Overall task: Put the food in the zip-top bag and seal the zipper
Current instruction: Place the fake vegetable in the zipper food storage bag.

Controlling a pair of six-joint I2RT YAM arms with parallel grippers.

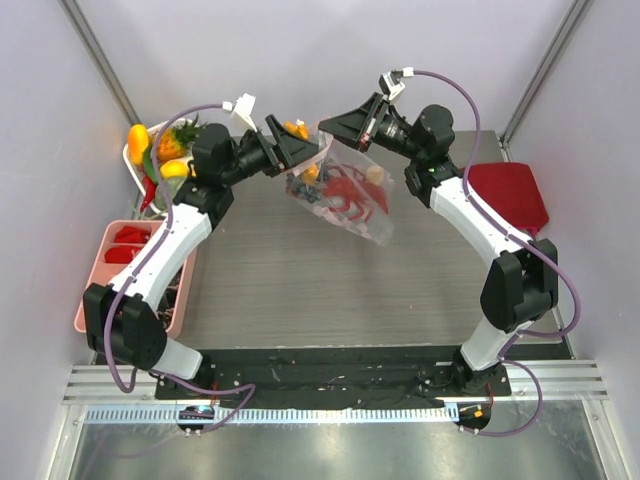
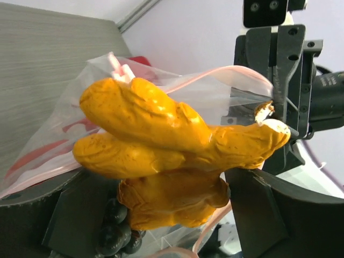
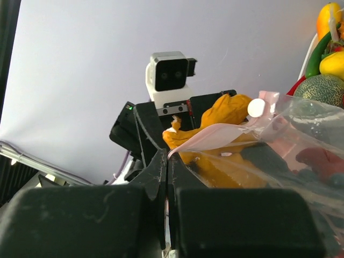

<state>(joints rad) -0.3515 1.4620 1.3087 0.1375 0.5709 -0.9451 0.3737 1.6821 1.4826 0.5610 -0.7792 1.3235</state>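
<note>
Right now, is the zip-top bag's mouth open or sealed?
Open. On the zip-top bag, the zipper bows in a wide loop, not pressed together; the right end effector pinches one lip, yellow-orange food at the mouth.

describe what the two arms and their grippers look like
The left arm and right arm have white shells with black joints and black bases. A lilac cable loops along each. The left gripper and right gripper are black with broad angular fingers, and each wrist carries a small white camera box.

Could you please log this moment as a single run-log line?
left gripper: yellow-orange piece between jaws at zip-top bag mouth | right gripper: jaws shut on bag's edge | lobster: inside bag | zipper: unsealed
</note>
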